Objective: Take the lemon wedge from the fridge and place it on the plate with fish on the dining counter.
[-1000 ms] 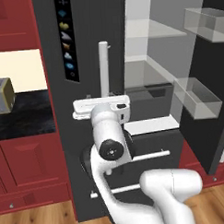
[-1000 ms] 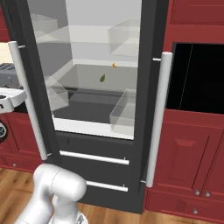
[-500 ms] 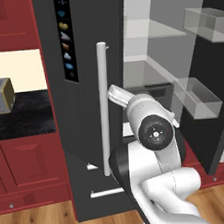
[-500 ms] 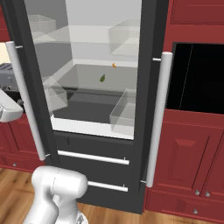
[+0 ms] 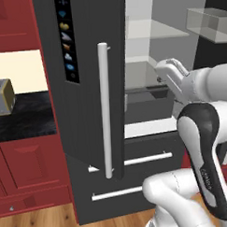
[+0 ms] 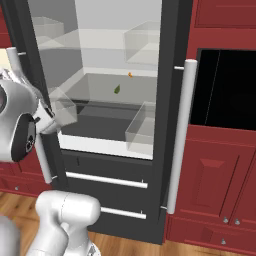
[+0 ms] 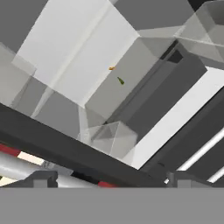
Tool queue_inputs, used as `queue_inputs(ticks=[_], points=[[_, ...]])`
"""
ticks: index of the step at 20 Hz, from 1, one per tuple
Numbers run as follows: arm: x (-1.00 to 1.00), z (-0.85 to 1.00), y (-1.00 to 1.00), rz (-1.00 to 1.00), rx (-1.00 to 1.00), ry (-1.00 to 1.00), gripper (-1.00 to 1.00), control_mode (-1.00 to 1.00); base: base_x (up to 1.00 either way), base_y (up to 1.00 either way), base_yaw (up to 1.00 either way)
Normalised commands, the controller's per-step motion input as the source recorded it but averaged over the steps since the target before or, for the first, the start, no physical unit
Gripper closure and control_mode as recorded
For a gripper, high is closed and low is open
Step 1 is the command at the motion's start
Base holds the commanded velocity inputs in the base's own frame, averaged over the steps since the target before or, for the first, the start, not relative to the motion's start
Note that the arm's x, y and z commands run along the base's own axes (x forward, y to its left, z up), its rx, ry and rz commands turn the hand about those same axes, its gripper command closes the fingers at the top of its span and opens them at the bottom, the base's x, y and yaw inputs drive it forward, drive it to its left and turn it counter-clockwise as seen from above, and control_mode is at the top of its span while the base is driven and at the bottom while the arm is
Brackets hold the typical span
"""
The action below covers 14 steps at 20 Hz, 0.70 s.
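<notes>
Since before, the open gripper [image 7: 107,177] has left the fridge [image 6: 170,40] handle [image 5: 105,111]; red cabinets [image 6: 220,190] around.

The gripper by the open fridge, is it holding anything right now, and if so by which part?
Nothing is held. The gripper is open, with its jaws apart and nothing between them, facing into the fridge, apart from the door handle.

The white arm rises from the base, bends at a dark-jointed elbow and reaches forward at mid height, its end effector [image 5: 172,68] empty, the two dark fingertips [image 7: 41,178] standing wide apart.
</notes>
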Motion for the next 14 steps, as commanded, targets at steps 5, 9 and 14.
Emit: queue_inputs(ticks=[5,9,14], points=[[1.0,-0.2,-0.35,0.31,0.31,0.1,-1.0,-1.0,0.0,0.0,0.0],[1.0,-0.47,0.0,0.18,0.13,0.08,-1.0,-1.0,0.0,0.0,0.0],[1.0,-0.38,0.2,0.19,0.12,0.12,-1.0,-1.0,0.0,0.0,0.0]])
